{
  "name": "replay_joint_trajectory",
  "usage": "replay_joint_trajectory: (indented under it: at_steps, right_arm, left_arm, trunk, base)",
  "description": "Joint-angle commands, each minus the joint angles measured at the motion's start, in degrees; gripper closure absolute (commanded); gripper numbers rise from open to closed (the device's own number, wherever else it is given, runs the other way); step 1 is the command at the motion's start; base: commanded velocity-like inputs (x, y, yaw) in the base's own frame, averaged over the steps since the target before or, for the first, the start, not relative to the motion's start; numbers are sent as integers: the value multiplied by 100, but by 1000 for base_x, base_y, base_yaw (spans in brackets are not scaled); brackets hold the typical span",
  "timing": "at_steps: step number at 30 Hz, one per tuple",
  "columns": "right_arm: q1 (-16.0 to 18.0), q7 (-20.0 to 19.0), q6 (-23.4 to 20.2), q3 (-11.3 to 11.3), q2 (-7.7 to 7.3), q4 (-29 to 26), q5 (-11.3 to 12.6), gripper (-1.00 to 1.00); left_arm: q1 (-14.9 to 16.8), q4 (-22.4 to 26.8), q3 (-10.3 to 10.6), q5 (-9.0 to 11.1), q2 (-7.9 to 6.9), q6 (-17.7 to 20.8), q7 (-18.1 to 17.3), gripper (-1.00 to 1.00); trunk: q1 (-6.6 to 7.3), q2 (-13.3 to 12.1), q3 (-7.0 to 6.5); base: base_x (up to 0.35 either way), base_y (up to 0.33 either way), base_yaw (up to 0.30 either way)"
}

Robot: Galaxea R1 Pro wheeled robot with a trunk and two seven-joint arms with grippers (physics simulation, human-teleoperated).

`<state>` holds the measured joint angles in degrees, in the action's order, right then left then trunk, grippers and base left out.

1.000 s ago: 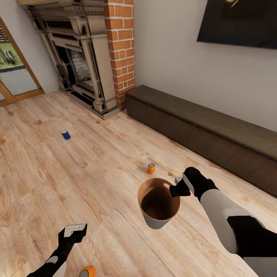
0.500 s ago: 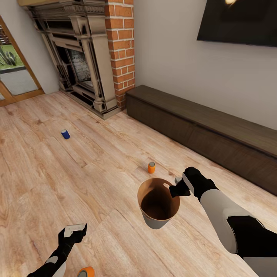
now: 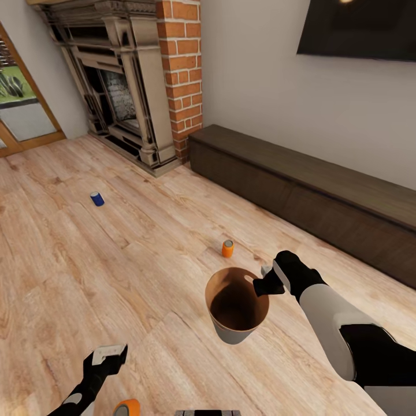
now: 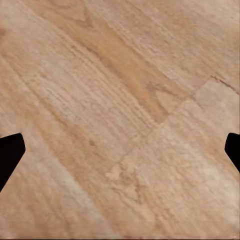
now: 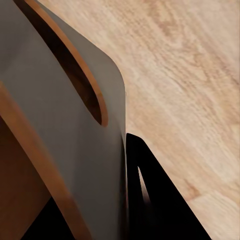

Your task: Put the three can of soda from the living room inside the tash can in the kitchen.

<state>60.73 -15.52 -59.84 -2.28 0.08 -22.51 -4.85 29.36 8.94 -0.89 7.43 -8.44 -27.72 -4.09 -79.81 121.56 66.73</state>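
Observation:
My right gripper is shut on the rim of the tash can, a grey tapered bin with a copper inside, held just above the wood floor. In the right wrist view the tash can's grey wall sits against a black finger. One orange can of soda stands on the floor just beyond the bin. A blue can of soda stands far off to the left. Another orange can lies at the lower edge, beside my open left gripper, which has bare floor between its fingers.
A long low dark-brown cabinet runs along the right wall under a black screen. The stone fireplace and red brick column stand at the back. A glass door is at the far left.
The whole picture has shifted slightly, so the camera moved. My left gripper sits a little lower in the view. The right gripper keeps the same hold on the bin.

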Motion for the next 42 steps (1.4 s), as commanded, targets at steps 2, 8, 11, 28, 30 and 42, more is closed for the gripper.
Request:
replay_joint_trajectory:
  at_steps: [2,8,11,28,30,42]
  right_arm:
    - [1,-30,-16,17,1,1,152,100]
    - [0,-30,-16,23,1,1,137,100]
    - [0,-30,-16,25,1,1,134,100]
    - [13,-30,-16,49,-16,-12,173,100]
    - [18,-31,-16,53,-16,-20,176,100]
    - [27,-30,-16,70,-23,-77,176,100]
  left_arm:
    - [0,-210,1,2,0,-3,-33,-100]
    - [0,-341,9,1,2,-5,-54,-100]
    - [0,-353,10,-1,7,-5,-56,-100]
    - [0,-355,19,-12,53,-14,-46,-100]
    - [0,-353,19,-13,53,-15,-45,-100]
    - [2,-348,42,-29,61,-15,-27,-100]
  trunk:
    - [-44,82,36]
    - [-176,323,143]
    - [-242,443,197]
    - [-615,1125,503]
    - [-637,1165,520]
    - [-637,1165,520]
  base:
    - [0,0,0]
    - [0,0,0]
    - [0,0,0]
    - [0,0,0]
    - [0,0,0]
    - [-89,0,0]
